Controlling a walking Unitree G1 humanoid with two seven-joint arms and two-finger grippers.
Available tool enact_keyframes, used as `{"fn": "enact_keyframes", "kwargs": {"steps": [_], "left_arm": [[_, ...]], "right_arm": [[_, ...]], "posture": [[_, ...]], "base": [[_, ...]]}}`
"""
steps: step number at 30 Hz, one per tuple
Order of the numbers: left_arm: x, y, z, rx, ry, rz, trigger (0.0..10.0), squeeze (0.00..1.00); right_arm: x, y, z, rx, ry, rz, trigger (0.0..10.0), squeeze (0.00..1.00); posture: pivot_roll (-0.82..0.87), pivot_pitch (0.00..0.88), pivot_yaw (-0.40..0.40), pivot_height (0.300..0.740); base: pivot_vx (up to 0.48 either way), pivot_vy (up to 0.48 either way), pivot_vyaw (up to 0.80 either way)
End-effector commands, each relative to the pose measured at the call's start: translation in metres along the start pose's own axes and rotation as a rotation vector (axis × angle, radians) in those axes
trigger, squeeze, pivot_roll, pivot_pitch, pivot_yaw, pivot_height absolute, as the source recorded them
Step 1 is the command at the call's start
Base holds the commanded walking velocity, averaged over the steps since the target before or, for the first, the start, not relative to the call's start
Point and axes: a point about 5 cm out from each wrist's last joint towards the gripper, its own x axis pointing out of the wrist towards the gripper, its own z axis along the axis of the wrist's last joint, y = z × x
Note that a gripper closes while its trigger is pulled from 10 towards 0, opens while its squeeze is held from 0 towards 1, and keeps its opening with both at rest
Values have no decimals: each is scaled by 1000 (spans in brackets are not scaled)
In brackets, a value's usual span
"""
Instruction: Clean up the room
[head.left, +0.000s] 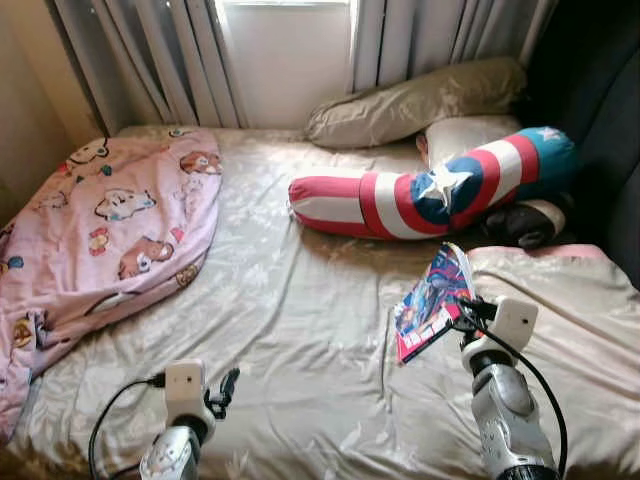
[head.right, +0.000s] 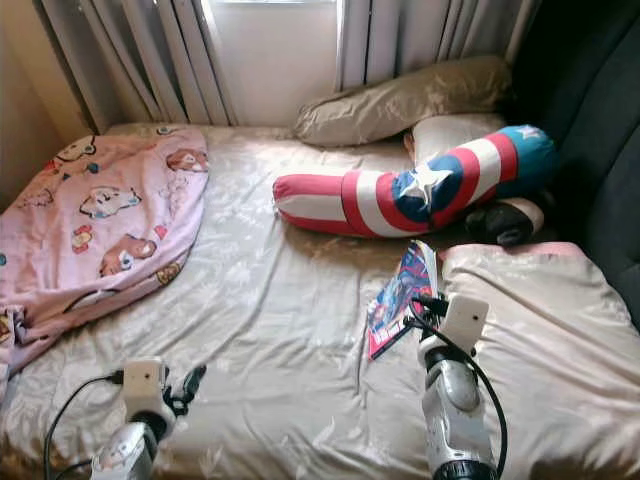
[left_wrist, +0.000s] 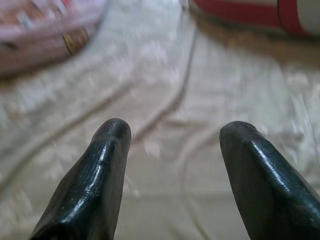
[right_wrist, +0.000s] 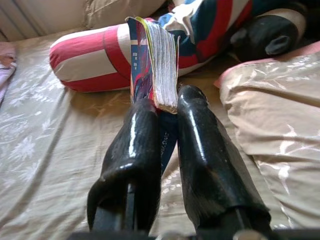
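Right claw (right_wrist: 167, 107) is clamped on a book (head.left: 432, 300) above the bed (head.left: 290, 300). Left claw (left_wrist: 172, 132) is spread, holding nothing.

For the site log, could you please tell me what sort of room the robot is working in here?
Most likely a bedroom: a bed with a beige sheet, pillows at its head, a pink cartoon blanket, and a curtained window behind. The right gripper holds a book.

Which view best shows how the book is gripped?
The right wrist view: the book stands on edge, pinched between the right gripper fingers. Both eye views show its cover tilted above the bed, the grip itself hidden.
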Motion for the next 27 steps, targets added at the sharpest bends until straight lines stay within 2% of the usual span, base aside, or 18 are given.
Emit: {"fn": "enact_keyframes", "kwargs": {"steps": [1, 2, 7, 12, 17, 27], "left_arm": [[2, 1, 9, 5, -59, 14, 10000, 0], [3, 0, 19, 12, -115, 12, 10000, 0], [6, -2, 34, 12, -178, -15, 10000, 0], [7, -4, 35, 19, -179, -26, 10000, 0], [7, -6, 38, 17, -183, -31, 10000, 0], [8, -13, 37, 7, -175, -52, 10000, 0]], "right_arm": [[1, 6, 6, 20, -30, 41, 10000, 0], [-1, 10, 6, 46, -42, 80, 10000, 0], [-2, 15, 6, 46, -47, 119, 10000, 0], [-1, 14, 4, 79, -34, 91, 10000, 0], [0, 13, 3, 57, -15, 96, 10000, 0], [-1, 11, 1, 55, -16, 91, 10000, 0]], "posture": [[68, 20, -2, 735], [67, 23, -3, 735], [71, 24, -3, 735], [69, 23, 0, 735], [68, 23, 0, 730], [71, 24, 1, 670]], "base": [[0, 0, 0], [0, 0, 0], [0, 0, 0], [0, 0, 0], [0, 0, 0], [0, 0, 0]]}}
